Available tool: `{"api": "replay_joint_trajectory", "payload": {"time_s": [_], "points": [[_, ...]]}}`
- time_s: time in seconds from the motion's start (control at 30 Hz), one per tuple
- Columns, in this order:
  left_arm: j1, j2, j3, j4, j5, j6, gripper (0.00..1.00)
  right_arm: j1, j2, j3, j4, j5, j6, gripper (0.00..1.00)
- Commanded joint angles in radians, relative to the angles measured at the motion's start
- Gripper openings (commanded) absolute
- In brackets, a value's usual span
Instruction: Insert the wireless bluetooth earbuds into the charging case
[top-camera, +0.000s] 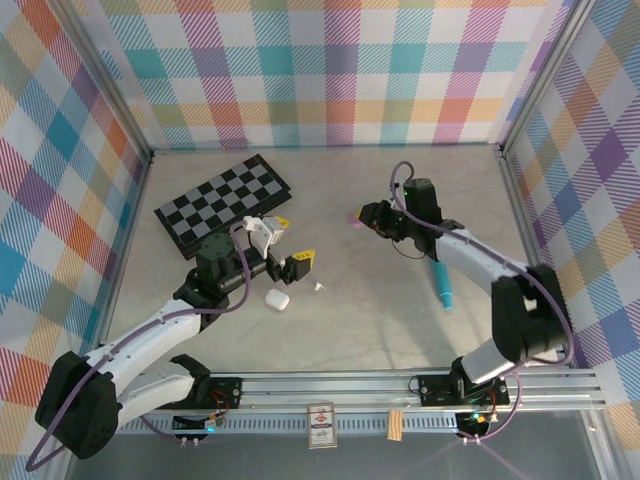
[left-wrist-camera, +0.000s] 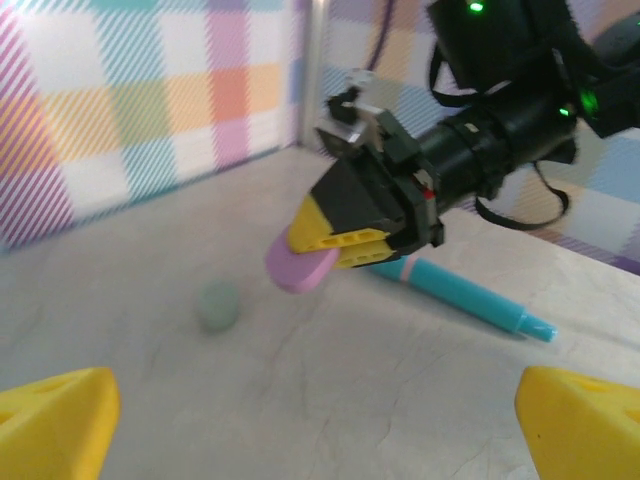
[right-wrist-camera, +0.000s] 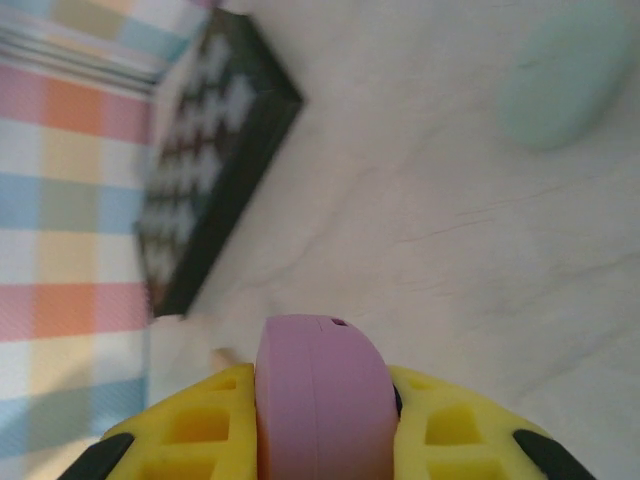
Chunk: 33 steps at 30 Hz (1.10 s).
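When going in with the left gripper (top-camera: 292, 242), jaws wide and empty, look to five o'clock for the tiny white earbud (top-camera: 319, 287) on the counter (top-camera: 380, 310), at three o'clock of the white case (top-camera: 277, 298). Farther off, at one o'clock: right gripper (top-camera: 365, 218), jaws clamped on the purple case (left-wrist-camera: 298, 268).

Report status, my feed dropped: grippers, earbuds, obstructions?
Left gripper open, empty. Right gripper shut on purple case. White earbud loose on table near white case. Pen lies aside, clear.
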Motion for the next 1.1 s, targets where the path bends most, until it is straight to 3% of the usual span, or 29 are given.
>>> {"api": "replay_joint_trajectory", "payload": {"time_s": [0.0,0.13,0.23,0.43,0.53,0.67,0.77,1.07], "points": [[-0.009,-0.030,-0.010,-0.178,-0.200,-0.192,1.00,-0.001,0.091,0.086,-0.063,0.088,-0.102,0.14],[-0.010,-0.025,0.067,-0.454,-0.388,-0.379,1.00,-0.001,0.228,0.146,-0.067,0.109,-0.119,0.16],[-0.010,0.015,0.151,-0.649,-0.468,-0.424,1.00,-0.002,0.301,0.174,-0.069,0.116,-0.127,0.16],[-0.010,0.131,0.277,-0.926,-0.529,-0.412,1.00,-0.014,0.356,0.190,-0.078,0.142,-0.150,0.20],[-0.010,0.206,0.332,-1.029,-0.534,-0.444,1.00,-0.028,0.358,0.193,-0.088,0.153,-0.166,0.30],[-0.010,0.284,0.396,-1.165,-0.576,-0.646,0.98,-0.035,0.318,0.200,-0.126,0.206,-0.243,0.55],[-0.010,0.303,0.415,-1.223,-0.560,-0.838,0.98,-0.034,0.264,0.192,-0.153,0.253,-0.312,0.65],[-0.023,0.319,0.402,-1.330,-0.488,-1.379,0.96,-0.032,0.109,0.103,-0.148,0.242,-0.374,0.72]]}}
